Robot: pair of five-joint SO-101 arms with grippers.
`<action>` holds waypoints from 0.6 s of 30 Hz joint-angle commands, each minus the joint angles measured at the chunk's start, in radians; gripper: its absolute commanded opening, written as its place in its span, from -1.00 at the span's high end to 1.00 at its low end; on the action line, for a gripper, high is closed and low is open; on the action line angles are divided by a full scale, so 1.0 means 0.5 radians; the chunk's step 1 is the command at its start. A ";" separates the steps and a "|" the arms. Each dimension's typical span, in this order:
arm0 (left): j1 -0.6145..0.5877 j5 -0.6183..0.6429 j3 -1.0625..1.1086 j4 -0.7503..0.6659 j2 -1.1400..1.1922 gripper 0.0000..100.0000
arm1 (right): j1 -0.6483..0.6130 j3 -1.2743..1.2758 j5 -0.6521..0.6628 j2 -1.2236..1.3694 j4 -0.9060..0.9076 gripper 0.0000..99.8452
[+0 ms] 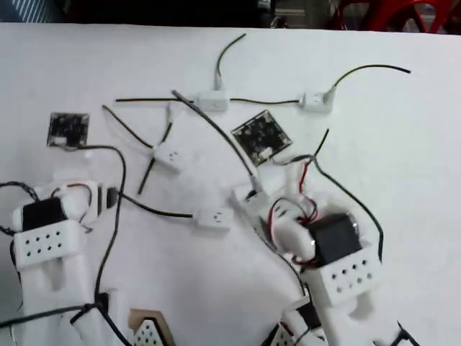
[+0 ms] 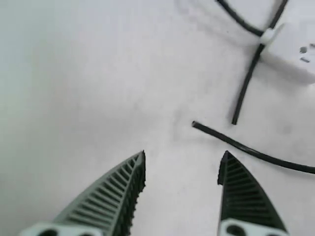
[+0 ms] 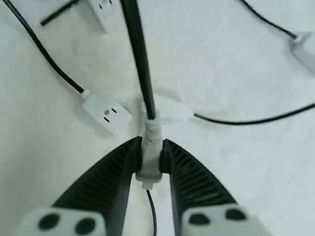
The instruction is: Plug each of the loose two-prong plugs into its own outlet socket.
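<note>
My right gripper is shut on a white two-prong plug whose thick black cable runs away from it across the table. A white outlet socket lies just beside the fingertips, and a second white piece sits right behind the plug. In the high view this gripper is near the table's middle, next to the socket. My left gripper stands open over bare table, close to a loose black cable end. Another socket lies farther off.
Two more white sockets with thin cables lie toward the back. Two dark circuit boards sit on my arms. Black cables cross the middle around a socket.
</note>
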 commanded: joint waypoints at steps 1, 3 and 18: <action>0.244 0.080 -0.322 0.132 -0.078 0.50 | -0.259 0.193 -0.178 -0.149 -0.324 0.97; 0.333 0.203 -0.374 0.150 -0.078 0.50 | -0.342 0.353 -0.249 -0.189 -0.520 0.97; 1.131 0.485 -0.531 0.157 -0.078 0.50 | -0.606 0.807 -0.470 -0.238 -1.177 0.97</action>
